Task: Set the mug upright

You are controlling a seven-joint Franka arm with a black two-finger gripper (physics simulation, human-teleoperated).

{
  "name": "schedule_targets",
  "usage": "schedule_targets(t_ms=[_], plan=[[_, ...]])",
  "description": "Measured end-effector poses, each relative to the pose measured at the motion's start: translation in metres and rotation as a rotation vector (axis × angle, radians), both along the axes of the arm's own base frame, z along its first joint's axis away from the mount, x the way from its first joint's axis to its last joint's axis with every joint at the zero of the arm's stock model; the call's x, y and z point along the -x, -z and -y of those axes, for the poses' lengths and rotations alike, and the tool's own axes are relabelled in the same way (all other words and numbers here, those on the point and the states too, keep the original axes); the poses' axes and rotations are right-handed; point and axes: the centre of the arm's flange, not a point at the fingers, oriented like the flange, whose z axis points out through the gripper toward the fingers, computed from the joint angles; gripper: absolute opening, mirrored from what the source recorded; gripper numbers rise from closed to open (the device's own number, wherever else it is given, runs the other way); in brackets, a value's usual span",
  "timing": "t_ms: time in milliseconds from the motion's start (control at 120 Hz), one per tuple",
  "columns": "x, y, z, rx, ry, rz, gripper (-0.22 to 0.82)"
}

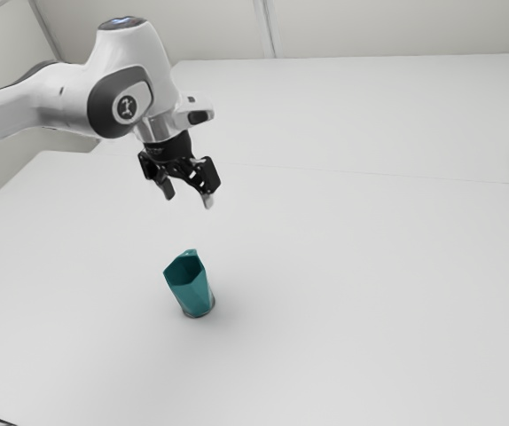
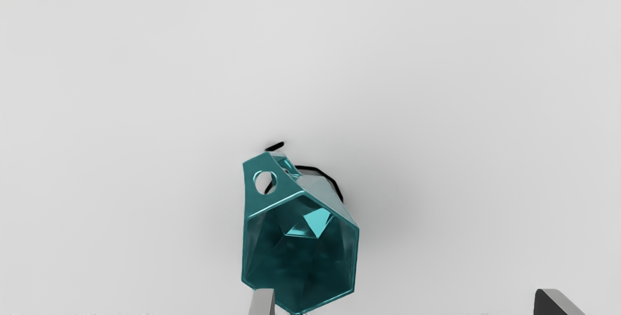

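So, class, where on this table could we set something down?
The table is bare from the mug to the exterior view's right edge, and a smaller patch lies on its other side. It is crowded only at the mug, with the open gripper hanging above the table nearby.

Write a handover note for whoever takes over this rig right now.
Claw: open and empty, raised above the table, apart from the mug.
Mug: the teal one, on the table below the claw; it looks to be standing on its dark-edged base, mouth up. The handle sticks out from its side.
Done: the mug appears upright and free of the claw.
Left: probably nothing but a check that it sits flat; I'd keep the claw clear of it.
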Motion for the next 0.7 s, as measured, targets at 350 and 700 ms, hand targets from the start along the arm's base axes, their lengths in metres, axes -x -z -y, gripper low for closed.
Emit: schedule_targets(t_ms=[350, 700], plan=[[-0.021, -0.051, -0.002, 0.012, -0.005, -0.018, 0.58], [-0.023, -0.097, -0.004, 0.015, -0.006, -0.012, 0.58]])
